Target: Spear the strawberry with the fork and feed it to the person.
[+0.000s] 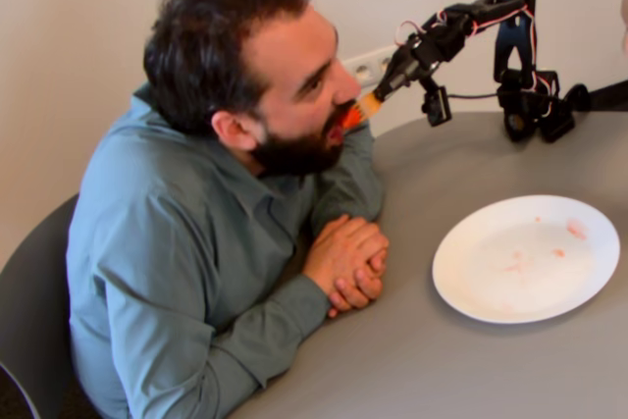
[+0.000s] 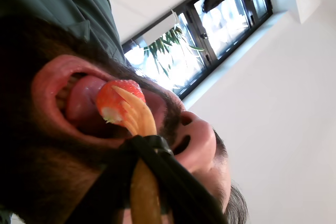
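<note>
The person (image 1: 196, 242) leans over the table's edge with his mouth open. The yellow-orange fork (image 1: 369, 105) has the red strawberry (image 1: 350, 117) speared on its tines, right at his lips. In the wrist view, which is turned on its side, the strawberry (image 2: 111, 100) sits on the fork (image 2: 137, 118) just inside the open mouth, over the tongue of the person (image 2: 199, 142). My gripper (image 1: 386, 88) is shut on the fork's handle, with its black parts wrapped around it (image 2: 149, 148).
A white plate (image 1: 461, 287) with only pale pink smears lies on the grey table (image 1: 412, 360) at the right. The person's clasped hands (image 1: 345, 262) rest on the table's edge. The arm's base (image 1: 530, 105) stands at the back right.
</note>
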Controlling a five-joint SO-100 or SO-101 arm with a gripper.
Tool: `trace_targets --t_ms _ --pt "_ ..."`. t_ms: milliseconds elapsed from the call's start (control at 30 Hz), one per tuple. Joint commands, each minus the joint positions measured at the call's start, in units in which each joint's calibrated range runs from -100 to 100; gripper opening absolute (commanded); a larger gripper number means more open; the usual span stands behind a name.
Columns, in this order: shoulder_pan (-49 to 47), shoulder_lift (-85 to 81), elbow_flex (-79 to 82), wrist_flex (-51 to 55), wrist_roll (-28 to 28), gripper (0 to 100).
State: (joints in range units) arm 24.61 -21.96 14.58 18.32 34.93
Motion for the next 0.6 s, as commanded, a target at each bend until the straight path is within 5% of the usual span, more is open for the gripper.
trace_targets --t_ms 0,567 --pt "0.61 -0.28 -1.15 -1.17 0.41 1" --pt "1.58 -1.13 -0.61 -2.74 -0.06 1"
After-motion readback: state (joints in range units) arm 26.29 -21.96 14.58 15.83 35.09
